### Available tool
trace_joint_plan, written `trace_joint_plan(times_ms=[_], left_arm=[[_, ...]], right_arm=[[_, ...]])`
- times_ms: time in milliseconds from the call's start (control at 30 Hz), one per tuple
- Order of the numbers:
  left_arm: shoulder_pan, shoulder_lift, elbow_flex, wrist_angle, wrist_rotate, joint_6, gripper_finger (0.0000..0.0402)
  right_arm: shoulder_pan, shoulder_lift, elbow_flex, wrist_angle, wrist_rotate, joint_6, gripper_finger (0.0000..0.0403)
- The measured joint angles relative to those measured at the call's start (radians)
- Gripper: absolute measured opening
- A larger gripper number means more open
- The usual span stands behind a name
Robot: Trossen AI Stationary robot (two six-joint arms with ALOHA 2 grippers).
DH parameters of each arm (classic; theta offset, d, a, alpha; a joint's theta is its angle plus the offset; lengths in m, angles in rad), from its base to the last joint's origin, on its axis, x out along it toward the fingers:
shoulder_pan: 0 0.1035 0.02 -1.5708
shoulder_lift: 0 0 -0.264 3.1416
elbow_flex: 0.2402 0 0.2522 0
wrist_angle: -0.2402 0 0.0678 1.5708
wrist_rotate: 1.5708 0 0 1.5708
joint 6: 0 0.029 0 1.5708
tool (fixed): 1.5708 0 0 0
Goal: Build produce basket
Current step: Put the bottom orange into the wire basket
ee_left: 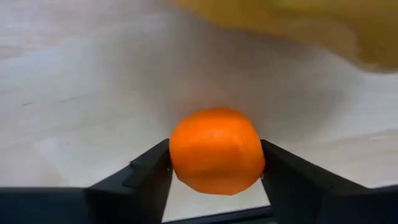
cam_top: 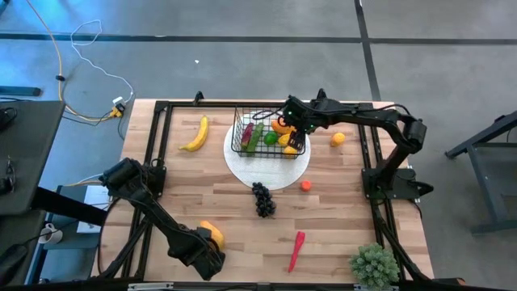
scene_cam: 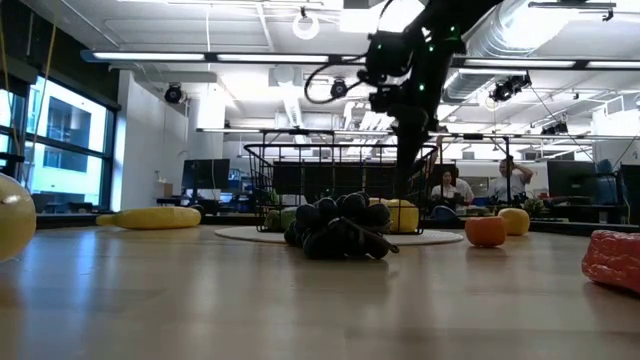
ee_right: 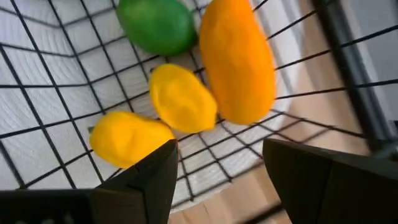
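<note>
At the near-left corner of the desk [cam_top: 242,206], your left gripper [ee_left: 214,186] sits low over the wood with an orange [ee_left: 216,158] between its two fingers; both fingers appear to press against the fruit's sides, so the gripper looks closed on it, and a yellow-orange piece of produce [cam_top: 212,234] lies just beside it. Your right gripper [ee_right: 217,168] hangs over the right end of the basket [cam_top: 242,129], its fingers spread apart and holding nothing. The basket stands on the round white plate [cam_top: 279,174] at the back middle of the desk. Inside it, below your right gripper, you can see a long orange piece [ee_right: 239,62], two yellow pieces [ee_right: 183,99], and a green one [ee_right: 155,25]. Outside the basket, the banana [cam_top: 195,134] lies to its left, the grapes [cam_top: 263,198] just in front of the plate, a small red-orange fruit [cam_top: 306,185] beside the plate, another orange fruit [cam_top: 338,139] to the basket's right, the red chili [cam_top: 297,250] near the front edge, and the green bushy plant [cam_top: 374,265] at the front-right corner.
</note>
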Motion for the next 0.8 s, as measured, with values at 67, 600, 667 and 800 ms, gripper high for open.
trace_joint_plan(times_ms=[67,600,667,800], left_arm=[[-0.001,0.0,0.0,0.002,0.027,0.016,0.0182],[0.01,-0.186,0.0,-0.076,-0.119,0.068,0.0139],[0.025,-0.233,0.0,-0.105,-0.181,0.073,0.0138],[0.077,-0.324,0.0,-0.166,-0.31,0.139,0.0141]], right_arm=[[-0.004,-0.028,0.0,0.002,0.001,0.0,0.0215],[0.047,-0.215,0.001,-0.053,-0.162,0.187,0.0215],[0.062,-0.221,0.001,-0.066,-0.169,0.215,0.0215],[0.094,-0.23,0.001,-0.108,-0.172,0.27,0.0215]])
